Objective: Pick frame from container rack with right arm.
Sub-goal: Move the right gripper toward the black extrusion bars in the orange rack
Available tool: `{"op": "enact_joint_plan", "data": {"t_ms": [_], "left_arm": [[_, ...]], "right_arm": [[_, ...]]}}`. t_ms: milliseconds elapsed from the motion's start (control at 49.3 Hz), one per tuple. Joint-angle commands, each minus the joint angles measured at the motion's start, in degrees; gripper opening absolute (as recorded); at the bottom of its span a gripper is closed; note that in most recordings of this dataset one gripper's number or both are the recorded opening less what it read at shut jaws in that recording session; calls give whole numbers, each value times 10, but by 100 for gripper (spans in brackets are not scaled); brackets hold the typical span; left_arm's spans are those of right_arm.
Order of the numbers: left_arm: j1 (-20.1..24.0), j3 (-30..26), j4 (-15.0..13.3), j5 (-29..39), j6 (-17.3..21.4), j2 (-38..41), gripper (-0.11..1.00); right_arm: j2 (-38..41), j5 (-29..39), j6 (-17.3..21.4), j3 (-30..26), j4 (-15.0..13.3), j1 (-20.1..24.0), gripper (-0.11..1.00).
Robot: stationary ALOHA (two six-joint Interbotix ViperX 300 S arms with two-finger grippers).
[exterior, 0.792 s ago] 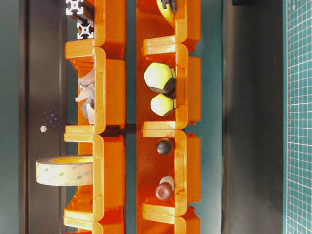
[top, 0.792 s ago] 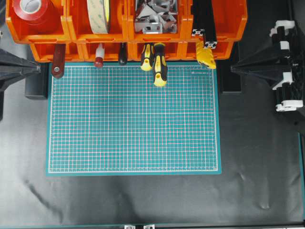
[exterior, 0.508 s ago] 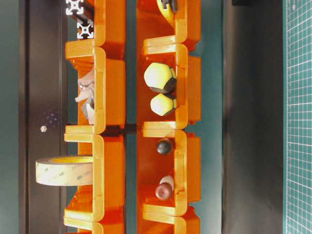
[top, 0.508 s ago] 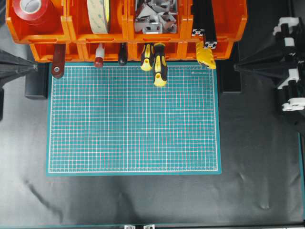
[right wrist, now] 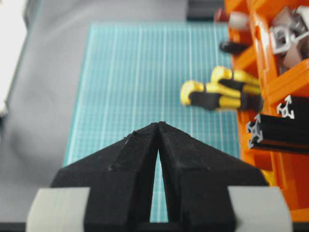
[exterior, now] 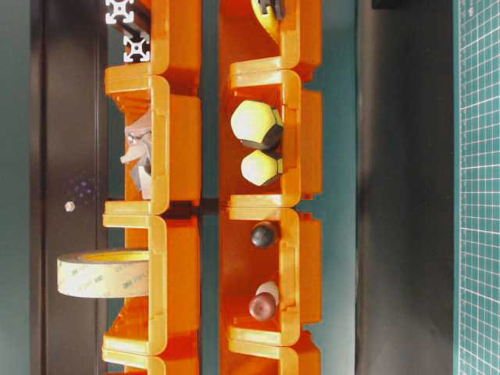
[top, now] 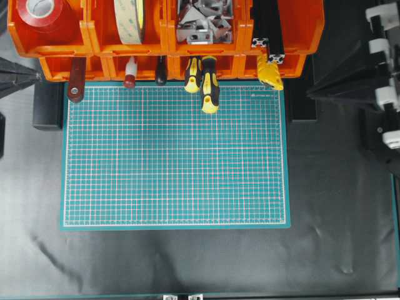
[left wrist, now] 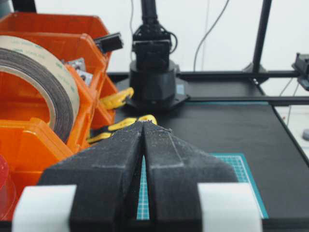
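Observation:
Two black frame bars (top: 267, 28) lie in the top-right bin of the orange container rack (top: 165, 47), silvery cut ends toward the mat. Those ends show at the top of the table-level view (exterior: 137, 48) and at the right of the right wrist view (right wrist: 255, 131). My right gripper (top: 310, 95) is shut and empty, at the right of the mat, below and right of the frame bin. Its closed tips (right wrist: 158, 124) point across the mat. My left gripper (top: 36, 76) is shut and empty at the left edge, tips (left wrist: 144, 123) together.
The green cutting mat (top: 175, 156) lies in front of the rack. Two yellow-and-black screwdrivers (top: 209, 84) and a yellow tool (top: 270, 74) stick out of the lower bins over the mat's far edge. Upper bins hold red tape (top: 40, 15), a tape roll (top: 129, 19) and metal brackets (top: 203, 22).
The right arm has risen a little and turned. The left gripper tip has drawn back to the left. Both grippers stayed shut; the rack's contents have not moved.

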Motion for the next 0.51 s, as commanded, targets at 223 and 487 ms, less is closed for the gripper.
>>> {"op": "enact_joint_plan", "data": {"t_ms": [223, 487], "left_arm": [[3, -18, 2, 12, -2, 1, 0], [3, -18, 2, 16, -2, -3, 0]], "right_arm": [[140, 241, 44, -158, -184, 91, 2], [201, 347, 159, -155, -414, 192, 2]]}}
